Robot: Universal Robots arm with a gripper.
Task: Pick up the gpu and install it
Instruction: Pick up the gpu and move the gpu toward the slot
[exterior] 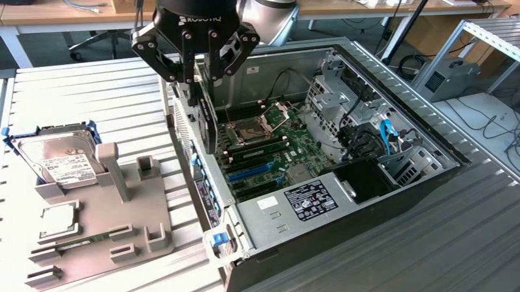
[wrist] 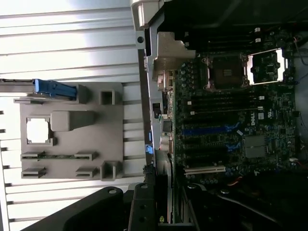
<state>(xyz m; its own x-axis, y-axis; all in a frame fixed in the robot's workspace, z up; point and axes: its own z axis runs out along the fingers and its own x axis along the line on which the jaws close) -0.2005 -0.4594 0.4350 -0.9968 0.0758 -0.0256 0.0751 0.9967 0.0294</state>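
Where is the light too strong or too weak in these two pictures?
Exterior view: even light, no hard shadows; the card held by the tool looks dark. Wrist view: the ribbed table is washed out to white, and so is the square chip on the grey tray.

Black linked fingers [exterior: 167, 61], silver screws [exterior: 187, 36]; white lettering [exterior: 199, 20] on black housing [exterior: 172, 15]; silver-grey arm [exterior: 268, 15]

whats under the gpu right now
The motherboard in the open case, with its black and blue slots. The gpu hangs from the gripper; its lower edge hides what lies right below it.
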